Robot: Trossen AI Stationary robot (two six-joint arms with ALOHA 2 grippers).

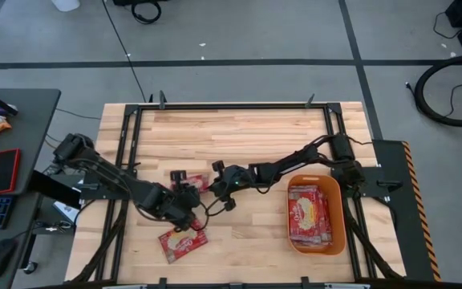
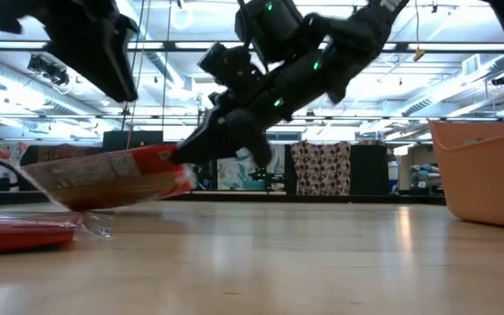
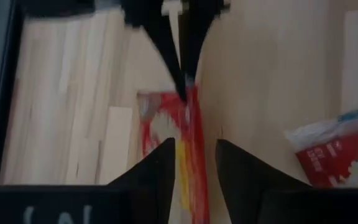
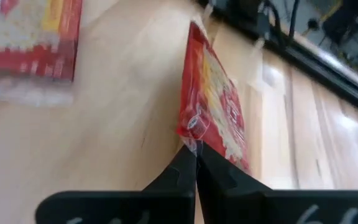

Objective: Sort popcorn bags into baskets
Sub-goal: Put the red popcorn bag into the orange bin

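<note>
1. Pale wooden counter (image 1: 247,136) stood on a grey floor, with a dark desk at its left side.
2. Right hand (image 1: 217,184) reached to mid-counter, its fingers pinched together on the corner seal of a red popcorn bag (image 4: 213,93), which was lifted at that end and tilted in the low view (image 2: 112,175).
3. Left hand (image 1: 184,199) hung just above the same bag, fingers (image 3: 157,171) parted, not closed on it.
4. Second popcorn bag (image 1: 182,242) lay flat near the counter's front edge.
5. Orange basket (image 1: 341,215) sat at the counter's right side, holding further bags (image 1: 307,210).
</note>
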